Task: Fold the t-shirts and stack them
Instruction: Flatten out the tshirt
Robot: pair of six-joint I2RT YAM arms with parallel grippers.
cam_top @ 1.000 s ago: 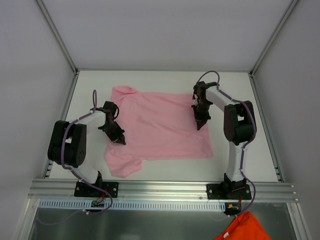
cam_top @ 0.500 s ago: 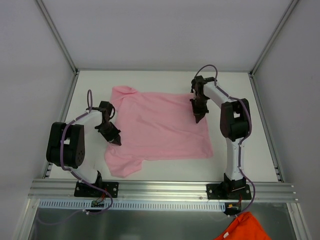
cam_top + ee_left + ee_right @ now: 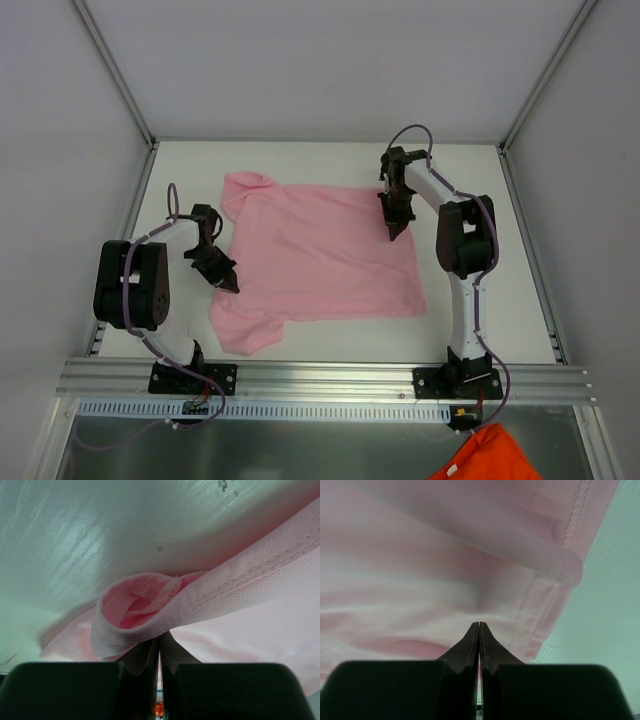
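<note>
Lying spread flat on the white tabletop (image 3: 300, 160), the thin light pink short-sleeved t-shirt (image 3: 320, 250) is pinched at one spot. The left tool (image 3: 228, 282) is clenched on a rolled bit of the edge between the sleeves, and the right tool (image 3: 393, 232) is shut, empty, over cloth just inside the stitched hem. It's floppy, light stuff, so sagging is expected and hems or seams are probably best grabbed. No print, label or writing can be made out.

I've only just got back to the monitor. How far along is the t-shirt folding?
Done: the pink t-shirt lies spread flat on the table. In hand: the left gripper is shut on bunched cloth at its edge; the right gripper is shut, tips against fabric near the hem. Remaining: every fold, and stacking.
</note>
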